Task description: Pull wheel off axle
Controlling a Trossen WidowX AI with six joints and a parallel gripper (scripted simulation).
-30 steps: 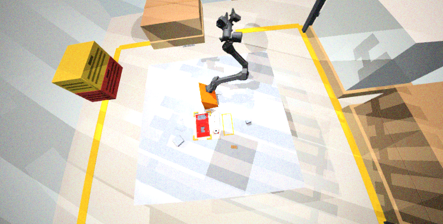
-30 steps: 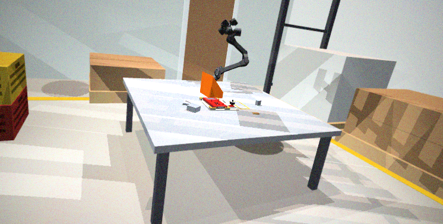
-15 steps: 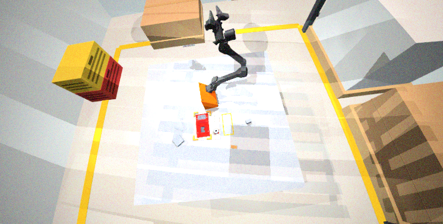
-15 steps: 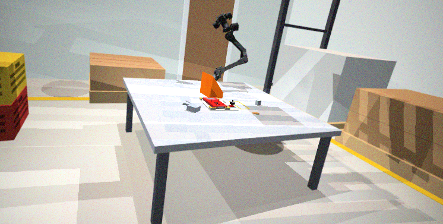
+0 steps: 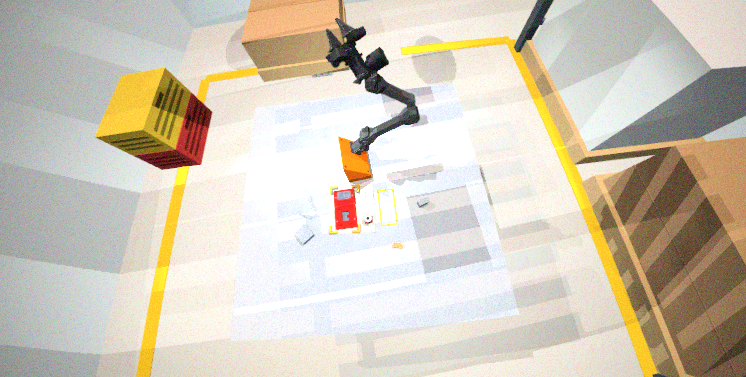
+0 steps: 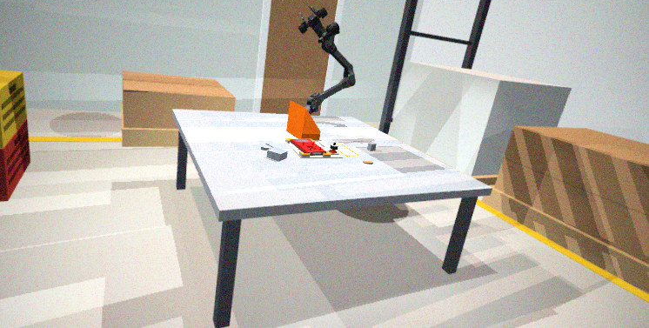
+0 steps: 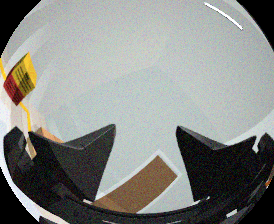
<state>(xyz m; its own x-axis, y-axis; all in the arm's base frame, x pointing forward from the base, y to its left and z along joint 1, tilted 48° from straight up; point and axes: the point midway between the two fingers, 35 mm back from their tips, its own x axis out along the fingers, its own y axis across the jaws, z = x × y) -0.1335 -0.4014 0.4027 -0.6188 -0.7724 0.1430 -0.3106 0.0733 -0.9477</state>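
Note:
A very small black, white and red assembly (image 5: 368, 219) (image 6: 333, 146) stands on the table (image 5: 292, 298) (image 6: 272, 189), between the red board and the yellow outline. It looks like the wheel on its upright axle, but it is too small to tell the parts apart. The marked area is a thin yellow rectangle (image 5: 389, 225) (image 6: 353, 150) beside it, with nothing seen inside. My gripper (image 5: 333, 25) (image 6: 305, 10) (image 7: 146, 129) is open and empty, raised high and far behind the assembly, with its fingers pointing up and away from the table.
A red board (image 5: 352, 216) with yellow corner brackets lies beside the assembly. An orange wedge (image 5: 354, 164) (image 6: 299, 121) stands behind it at the arm's base. Grey blocks (image 5: 304, 234) (image 6: 371, 146) lie either side. A small orange piece (image 5: 397, 245) (image 6: 367, 162) lies in front.

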